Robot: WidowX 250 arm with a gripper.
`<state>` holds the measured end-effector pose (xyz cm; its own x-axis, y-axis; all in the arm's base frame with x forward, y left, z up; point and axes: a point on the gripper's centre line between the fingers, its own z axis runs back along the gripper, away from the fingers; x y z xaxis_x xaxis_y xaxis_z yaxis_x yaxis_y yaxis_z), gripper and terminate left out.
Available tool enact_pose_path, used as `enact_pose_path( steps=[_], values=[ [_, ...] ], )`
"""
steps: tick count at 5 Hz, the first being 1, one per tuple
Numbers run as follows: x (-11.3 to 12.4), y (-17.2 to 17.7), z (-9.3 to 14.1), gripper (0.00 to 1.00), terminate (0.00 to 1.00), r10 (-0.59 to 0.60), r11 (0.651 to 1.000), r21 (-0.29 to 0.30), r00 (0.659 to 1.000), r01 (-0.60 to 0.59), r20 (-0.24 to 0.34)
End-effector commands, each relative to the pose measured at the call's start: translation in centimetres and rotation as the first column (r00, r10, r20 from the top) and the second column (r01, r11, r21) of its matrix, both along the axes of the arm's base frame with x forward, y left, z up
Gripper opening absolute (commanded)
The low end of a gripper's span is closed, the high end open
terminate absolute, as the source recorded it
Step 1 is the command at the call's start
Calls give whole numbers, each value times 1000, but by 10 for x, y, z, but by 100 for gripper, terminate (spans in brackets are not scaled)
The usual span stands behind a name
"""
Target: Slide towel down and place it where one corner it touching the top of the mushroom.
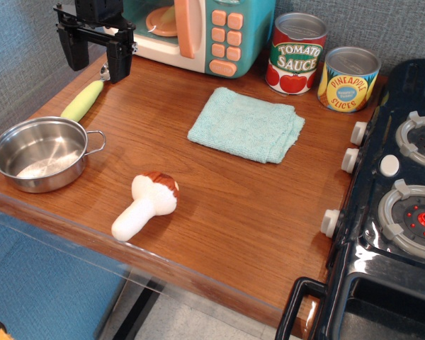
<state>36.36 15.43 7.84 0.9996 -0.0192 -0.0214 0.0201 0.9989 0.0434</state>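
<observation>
The light teal towel (246,125) lies folded on the wooden table, right of centre, in front of the two tin cans. The toy mushroom (146,205) lies on its side near the front edge, its reddish-brown cap pointing up and right toward the towel, with bare wood between them. My gripper (95,55) hangs at the far left back, above the table, well away from the towel and the mushroom. Its two black fingers (119,60) stand apart and hold nothing.
A steel pot (39,153) sits at the left edge. A yellow-handled spoon (83,100) lies under the gripper. A toy microwave (198,32) stands at the back, with a tomato sauce can (295,54) and a pineapple can (348,79). A toy stove (397,205) borders the right.
</observation>
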Motion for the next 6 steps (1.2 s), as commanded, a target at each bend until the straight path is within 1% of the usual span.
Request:
enact_pose_path(
  steps=[1, 2, 3, 4, 5, 6],
  values=[
    [0, 0, 0, 100, 0, 0, 1000, 0, 1000, 0, 0],
    [9, -23, 1, 100, 0, -78, 997, 5, 997, 78, 13],
    [20, -64, 5, 100, 0, -167, 986, 23, 985, 166, 49],
    [34, -110, 11, 100, 0, -244, 970, 44, 966, 240, 92],
    [51, -153, 10, 100, 0, -273, 962, 25, 955, 272, 119],
    [65, -175, 6, 100, 0, -232, 973, 34, 961, 230, 147]
  ],
)
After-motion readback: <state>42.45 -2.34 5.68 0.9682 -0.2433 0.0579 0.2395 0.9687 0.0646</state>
